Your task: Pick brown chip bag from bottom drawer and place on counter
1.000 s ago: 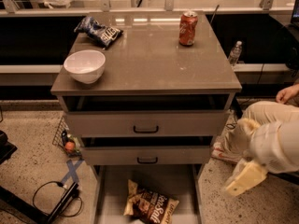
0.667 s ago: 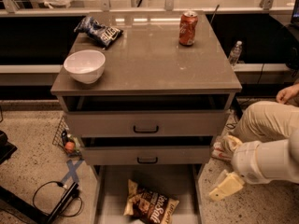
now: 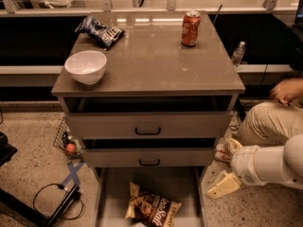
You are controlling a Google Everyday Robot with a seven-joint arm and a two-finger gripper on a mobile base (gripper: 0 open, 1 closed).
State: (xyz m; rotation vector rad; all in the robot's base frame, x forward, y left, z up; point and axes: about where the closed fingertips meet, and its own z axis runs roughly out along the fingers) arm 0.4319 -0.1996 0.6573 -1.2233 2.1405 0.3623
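The brown chip bag (image 3: pixel 152 206) lies flat on the grey floor of the open bottom drawer (image 3: pixel 113 197), near its front middle. The counter (image 3: pixel 151 60) is the glossy grey-brown top of the cabinet. My gripper (image 3: pixel 223 185) is at the end of the white arm coming in from the right. It hangs low beside the drawer's right edge, to the right of the bag and apart from it. It holds nothing.
On the counter stand a white bowl (image 3: pixel 85 66), a dark blue chip bag (image 3: pixel 101 31) and a red soda can (image 3: pixel 190 28). A seated person's leg (image 3: pixel 272 119) is at the right. A cable (image 3: pixel 57 200) and a small basket (image 3: pixel 68 143) lie left of the cabinet.
My arm and gripper have moved left, towards the open bottom drawer. The bag has not moved.
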